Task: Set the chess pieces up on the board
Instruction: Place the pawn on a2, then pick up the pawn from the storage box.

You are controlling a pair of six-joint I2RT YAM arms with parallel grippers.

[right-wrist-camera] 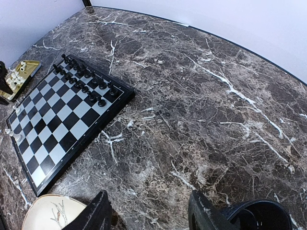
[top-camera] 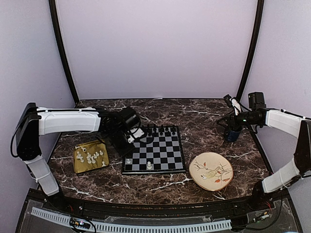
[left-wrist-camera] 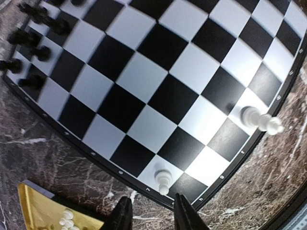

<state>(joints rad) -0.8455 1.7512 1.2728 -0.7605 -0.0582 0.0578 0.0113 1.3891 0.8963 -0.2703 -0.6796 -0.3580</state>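
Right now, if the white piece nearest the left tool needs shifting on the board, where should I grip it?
Grip the white piece by its narrow stem under the head, coming straight down from above. It stands upright on an edge square of the board with bare squares around it, so the left tool has room on both sides; a sideways push could tip it.

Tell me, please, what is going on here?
The left end effector hangs slightly open by the near-left corner of the black-and-grey chequered chessboard, beside a tiny white plastic chessman standing there. A second white chessman stands in the nearest row; the rest lie in the square gold tray. Tiny black chessmen line the far edge. The right end effector is open and empty.
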